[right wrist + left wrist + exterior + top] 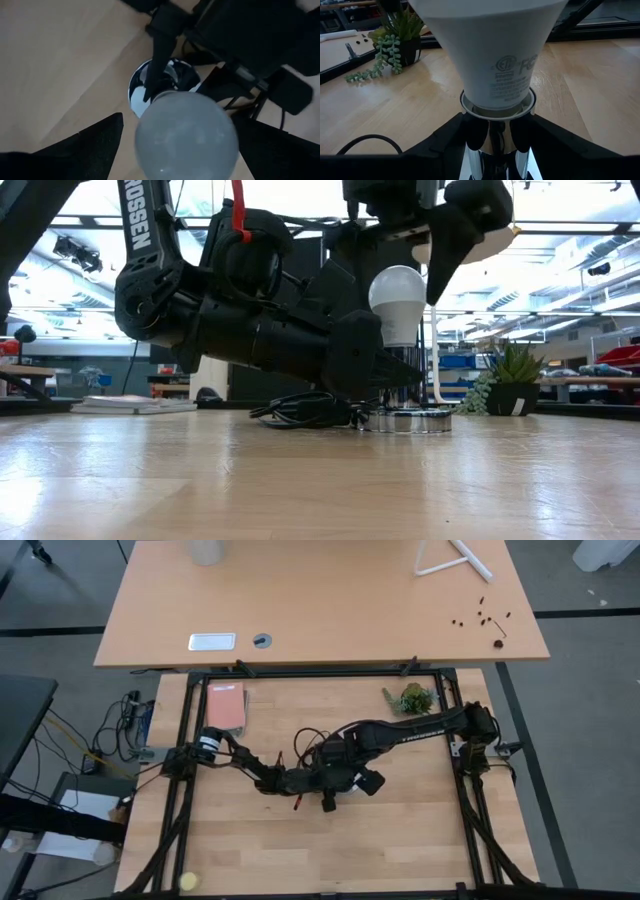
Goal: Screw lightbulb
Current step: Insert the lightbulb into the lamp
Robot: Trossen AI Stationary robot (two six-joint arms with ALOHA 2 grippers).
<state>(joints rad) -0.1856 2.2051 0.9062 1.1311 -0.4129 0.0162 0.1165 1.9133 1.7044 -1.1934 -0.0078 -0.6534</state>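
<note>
**Bulb upright in the socket, 2 grippers around it**

From the high view we see both arms meeting at the centre of the table (400, 850); the bulb itself is hidden under them there.

In the low view, the lightbulb (398, 302) stands upright right of centre, its base in the shiny socket (405, 420) on the wood. The left gripper (375, 380) reaches in low from the left at the socket, and the right gripper (455, 225) hangs above the bulb at the top of the frame.

In the left wrist view, the bulb's white neck (495, 65) fills the upper centre, and our 2 dark fingers (445, 140) clasp the chrome socket stem just below it.

In the right wrist view, the bulb's dome (187, 135) sits at lower centre between 2 spread fingers (95, 145), which stand apart from the glass on either side, released.
</note>
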